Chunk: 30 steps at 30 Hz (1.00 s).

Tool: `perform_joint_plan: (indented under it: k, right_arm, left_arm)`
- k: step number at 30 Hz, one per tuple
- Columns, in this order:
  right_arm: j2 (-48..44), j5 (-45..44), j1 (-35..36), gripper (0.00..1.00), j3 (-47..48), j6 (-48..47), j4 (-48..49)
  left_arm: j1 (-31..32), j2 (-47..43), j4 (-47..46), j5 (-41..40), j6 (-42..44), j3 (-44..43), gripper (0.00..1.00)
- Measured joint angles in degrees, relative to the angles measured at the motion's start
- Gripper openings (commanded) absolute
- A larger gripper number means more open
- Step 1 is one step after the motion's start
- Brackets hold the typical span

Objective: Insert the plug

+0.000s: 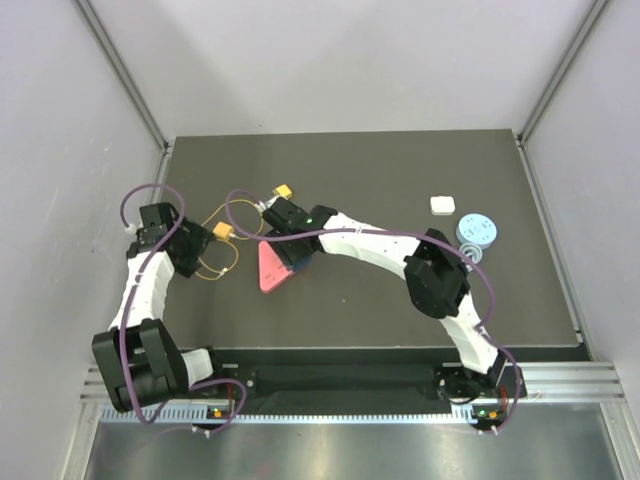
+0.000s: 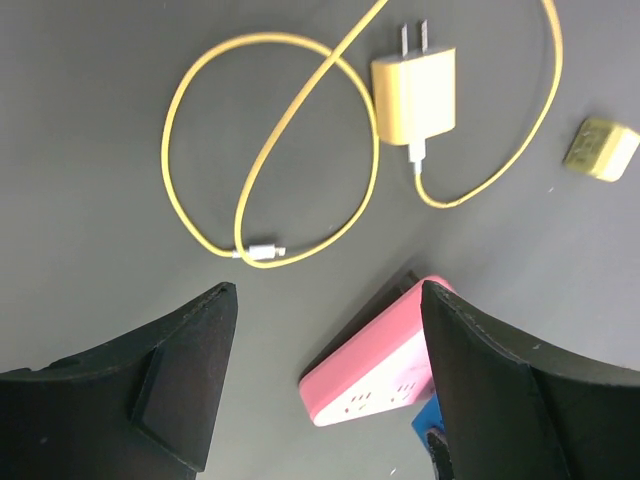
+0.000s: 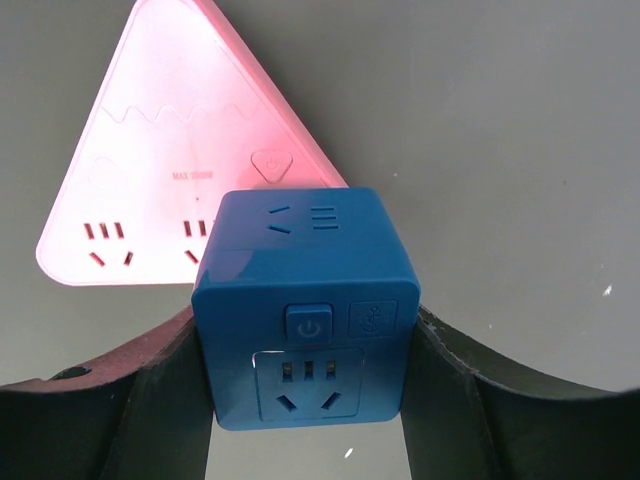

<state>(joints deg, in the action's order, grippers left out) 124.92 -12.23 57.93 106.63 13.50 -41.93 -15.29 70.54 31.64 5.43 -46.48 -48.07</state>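
Observation:
The yellow plug lies flat on the dark table, its two prongs pointing away, with its yellow cable looped beside it; from above the plug sits left of centre. My left gripper hangs open and empty above the table, short of the cable loop; seen from above, the left gripper is left of the plug. My right gripper is shut on a blue socket cube, held over the lower edge of a pink triangular power strip. In the top view the strip lies left of the table's centre.
A second small yellow adapter lies behind the right gripper. At the right stand a white block, a round blue disc and a small coil. Walls enclose the table on three sides.

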Motion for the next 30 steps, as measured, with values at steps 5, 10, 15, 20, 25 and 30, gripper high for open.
perform_joint_plan:
  k: [5,10,15,20,25,30]
  right_arm:
    - [4.1,1.4,-0.3,0.00,4.5,-1.4,-1.0]
    - [6.0,2.0,-0.4,0.00,7.1,-3.0,-0.8]
    - [4.8,2.3,-0.6,0.00,4.6,-3.4,1.7]
    - [0.6,2.7,-2.3,0.00,-2.6,-1.9,7.3]
    - [-4.9,0.7,-7.9,0.00,-10.1,0.3,7.8]
    - [-8.4,-1.1,-12.9,0.28,-14.4,2.9,5.1]
  left_arm:
    - [0.0,-0.2,-2.3,0.8,0.0,0.5,0.65]
    - [0.0,3.2,-3.9,5.7,0.6,0.9,0.59]
    - [0.0,4.6,-4.1,7.6,1.4,1.5,0.63]
    - [0.0,4.6,-4.3,8.6,3.2,1.3,0.67]
    - [0.0,4.2,-4.3,9.2,4.7,0.5,0.68]
    - [1.5,3.5,-4.2,9.7,5.8,0.5,0.70]
